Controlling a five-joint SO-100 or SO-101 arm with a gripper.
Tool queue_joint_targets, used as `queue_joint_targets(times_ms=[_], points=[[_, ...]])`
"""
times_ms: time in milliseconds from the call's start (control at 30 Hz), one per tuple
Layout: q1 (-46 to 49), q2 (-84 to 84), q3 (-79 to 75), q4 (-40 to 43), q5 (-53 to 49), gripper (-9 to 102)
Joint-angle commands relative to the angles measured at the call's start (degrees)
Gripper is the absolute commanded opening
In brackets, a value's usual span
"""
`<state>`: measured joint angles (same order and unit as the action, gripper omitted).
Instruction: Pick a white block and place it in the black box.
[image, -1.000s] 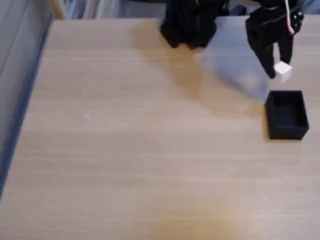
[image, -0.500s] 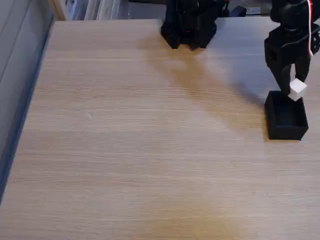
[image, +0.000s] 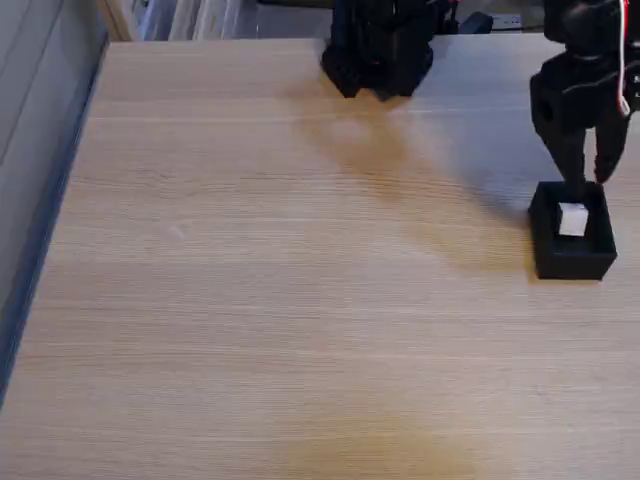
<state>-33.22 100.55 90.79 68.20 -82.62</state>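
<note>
Your wooden counter (image: 300, 300) lies bare and open from center to 9 o'clock in the fixed view. The arm's base (image: 380, 45) stands at 12 o'clock. At 3 o'clock, the black box (image: 573, 262) holds the white block (image: 572, 219), directly beneath your gripper (image: 588, 178), jaws nearly closed, holding nothing.

Arm all matte black, blocky plastic. Claw (image: 588, 180) w/ two slim tapering black fingers (image: 572, 160). Red + white cable (image: 625, 70) runs down the wrist's right side. Chunky black base (image: 378, 45) left of claw.
</note>
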Motion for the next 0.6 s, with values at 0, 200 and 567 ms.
queue_joint_targets(times_ms=[0, 200, 567], points=[[2.20, 6.94, 2.90, 0.35, -1.14, 0], [7.56, 22.85, 20.39, -5.27, -7.03, 0], [20.30, 57.74, 60.38, -9.93, -16.17, 0]])
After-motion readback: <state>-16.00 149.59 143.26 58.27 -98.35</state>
